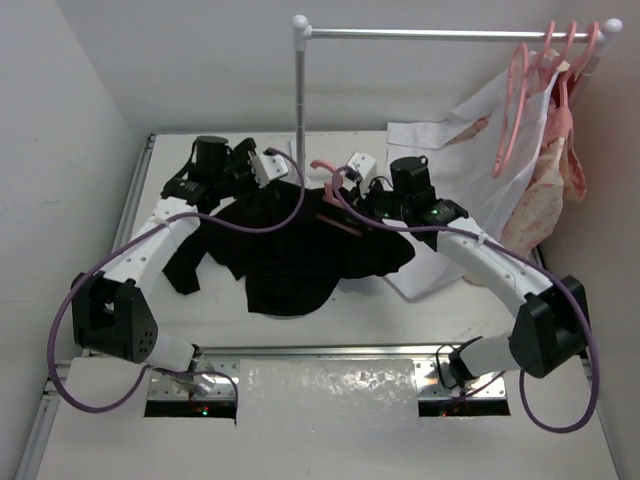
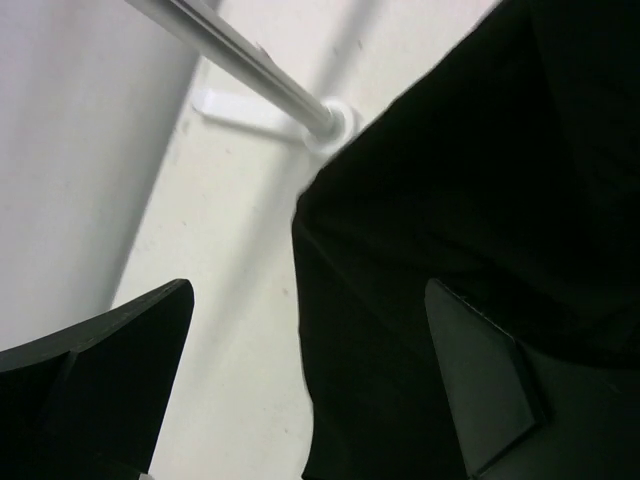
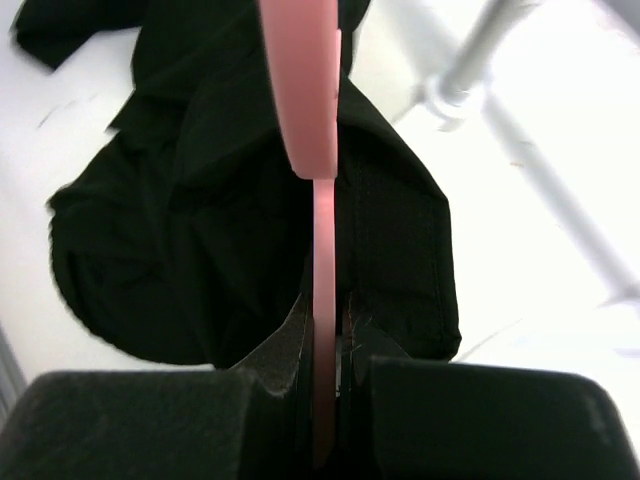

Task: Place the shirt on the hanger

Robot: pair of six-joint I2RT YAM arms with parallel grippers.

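Observation:
The black shirt (image 1: 290,255) lies crumpled on the white table; it also shows in the left wrist view (image 2: 480,200) and the right wrist view (image 3: 200,240). My right gripper (image 1: 350,200) is shut on the light-pink hanger (image 1: 338,205), which stands over the shirt's far edge with its hook up. In the right wrist view the hanger (image 3: 322,270) is pinched edge-on at the gripper (image 3: 326,350). My left gripper (image 1: 280,180) is open over the shirt's far left edge. In its own view (image 2: 300,380) the shirt's edge lies between the fingers (image 2: 480,380), and I cannot tell whether they touch it.
The rack's upright pole (image 1: 300,100) stands just behind the shirt, with its base (image 2: 328,120) close to my left gripper. Several pink hangers (image 1: 515,100), a white shirt (image 1: 450,130) and a pink floral garment (image 1: 550,185) are at the right end of the rack. Walls close in the table's left and back.

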